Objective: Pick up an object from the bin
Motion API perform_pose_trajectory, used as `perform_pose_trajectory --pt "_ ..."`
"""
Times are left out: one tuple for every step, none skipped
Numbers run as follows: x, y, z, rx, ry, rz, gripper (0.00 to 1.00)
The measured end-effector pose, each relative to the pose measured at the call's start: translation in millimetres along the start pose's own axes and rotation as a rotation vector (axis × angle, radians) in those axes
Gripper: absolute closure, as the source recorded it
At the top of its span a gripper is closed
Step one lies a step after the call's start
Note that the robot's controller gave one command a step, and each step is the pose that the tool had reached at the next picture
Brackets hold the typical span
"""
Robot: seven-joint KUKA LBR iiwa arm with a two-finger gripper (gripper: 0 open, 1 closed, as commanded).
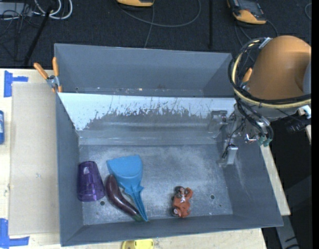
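Orange wrist cover point(280, 66) overhangs the speckled grey bin point(193, 167), jaws' gap unreadable.

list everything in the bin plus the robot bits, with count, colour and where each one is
bin: 1, grey metal, centre of view
cup: 1, see-through purple, floor, by the left wall
scoop: 1, blue, right of the cup, handle towards the near wall
aubergine-shaped thing: 1, dark purple, between the cup and the scoop's handle
toy figure: 1, orange-red, near wall, apart from the rest
gripper: 1, grey metal, by the right wall
wrist cover: 1, orange, over the right rim
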State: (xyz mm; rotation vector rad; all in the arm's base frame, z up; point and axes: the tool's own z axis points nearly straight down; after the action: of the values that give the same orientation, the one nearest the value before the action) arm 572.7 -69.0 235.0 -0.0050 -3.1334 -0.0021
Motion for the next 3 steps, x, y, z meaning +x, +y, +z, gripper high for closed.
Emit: perform_pose_trajectory --pt "-1.3 0.2 -4.7 0.001 -0.008 -0.001 0.00" --pt "1.8 13.2 36.0 0.002 -0.016 0.019 0.00" --pt "10.3 33.7 97.6 0.001 -0.011 -0.014 0.00"
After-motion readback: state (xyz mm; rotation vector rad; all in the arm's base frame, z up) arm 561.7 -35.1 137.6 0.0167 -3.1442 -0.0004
